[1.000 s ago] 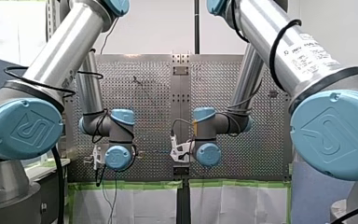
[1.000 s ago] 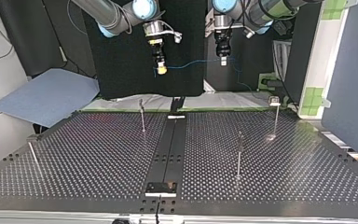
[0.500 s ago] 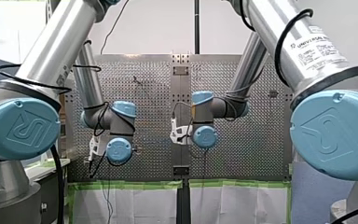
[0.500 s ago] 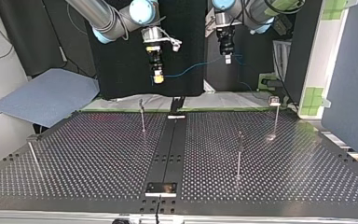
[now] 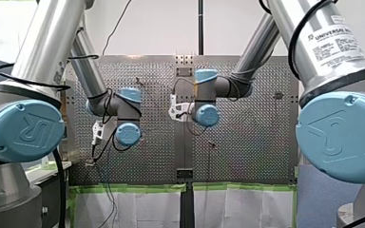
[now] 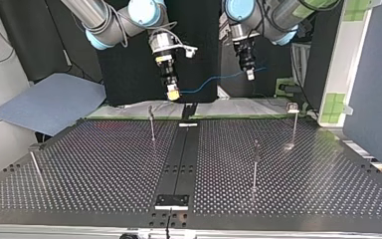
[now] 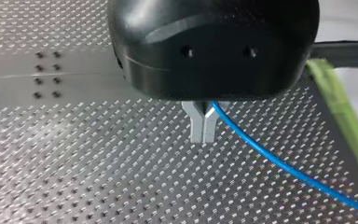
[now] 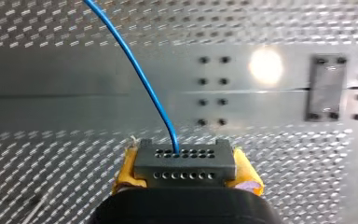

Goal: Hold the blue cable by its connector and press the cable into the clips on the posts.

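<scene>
The right gripper pinches the grey connector between yellow pads. The left gripper has metal fingers pressed together on the blue cable. The cable hangs between both, well above the table and its 4 posts. Advice: hold this span taut while lowering it toward a post.

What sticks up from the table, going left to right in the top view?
Leaning post → thin post → dark post → post with a clip on top.
</scene>
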